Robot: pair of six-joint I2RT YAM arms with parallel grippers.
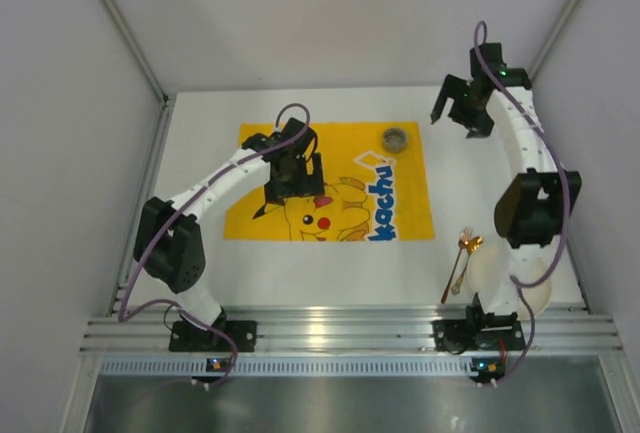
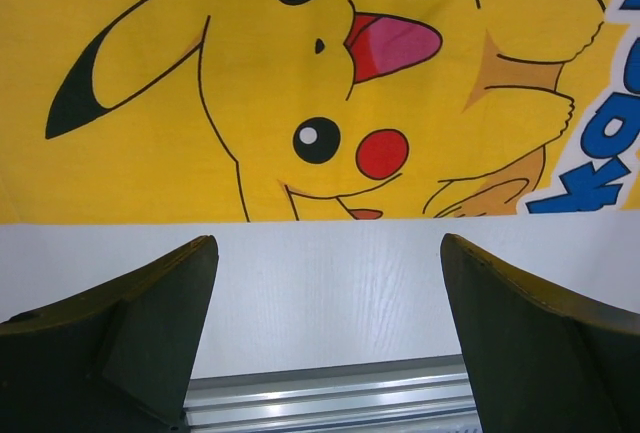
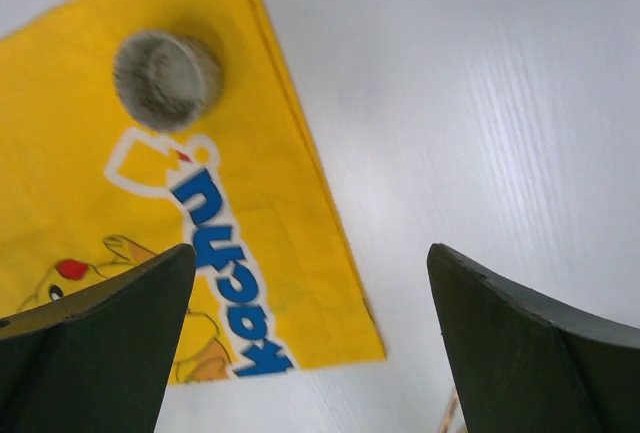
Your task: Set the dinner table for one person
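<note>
The white dinner table [image 1: 200,253] carries a yellow cartoon-printed mat [image 1: 390,168] in its middle. A small grey cup [image 1: 396,138] stands on the mat's far right corner and shows in the right wrist view [image 3: 165,78]. A gold fork and spoon [image 1: 462,256] lie on the table at the near right, beside a white plate [image 1: 490,273] partly hidden under the right arm. My left gripper [image 1: 293,178] hovers over the mat, open and empty [image 2: 330,283]. My right gripper [image 1: 462,113] is raised at the far right, open and empty [image 3: 310,303].
A ribbed aluminium rail [image 1: 350,331] runs along the near edge and shows in the left wrist view [image 2: 330,393]. Grey walls [image 1: 60,153] enclose the table on the left, right and far sides. The mat [image 2: 150,153] fills the upper left wrist view.
</note>
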